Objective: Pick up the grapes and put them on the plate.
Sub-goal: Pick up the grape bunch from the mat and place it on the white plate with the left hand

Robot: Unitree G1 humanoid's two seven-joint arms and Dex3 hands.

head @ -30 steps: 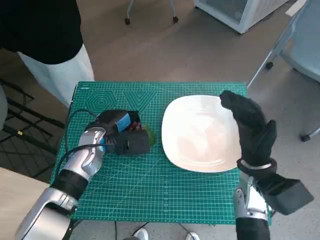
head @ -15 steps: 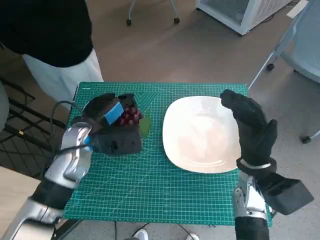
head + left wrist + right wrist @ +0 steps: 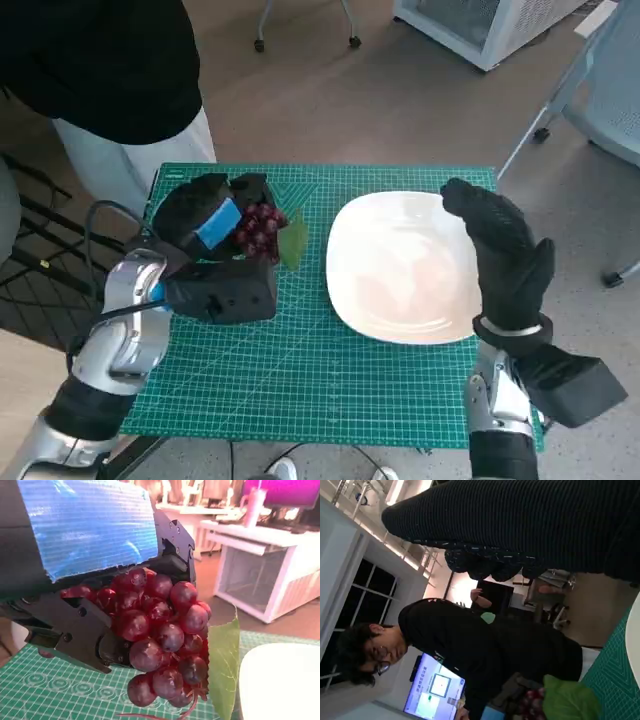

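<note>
My left hand [image 3: 205,222] grips the grapes [image 3: 260,229], fingers closed round the dark red bunch. Left wrist view: the bunch [image 3: 160,635] hangs from under the blue-taped back, clear of the green cutting mat [image 3: 60,690], with its green leaf [image 3: 222,665] dangling on the side toward the plate [image 3: 280,680]. From the head, the grapes sit over the far left part of the mat [image 3: 300,380], just beside the white plate [image 3: 400,265] but not over it; the leaf [image 3: 293,241] lies between bunch and plate rim.

My right hand [image 3: 500,255] is raised at the plate's right edge, fingers stretched out, holding nothing.

A person in a black top and pale trousers [image 3: 110,90] stands at the table's far left corner. The right wrist view shows that person [image 3: 485,650] beyond the glove [image 3: 520,525], with the leaf [image 3: 572,700] low in that frame.
</note>
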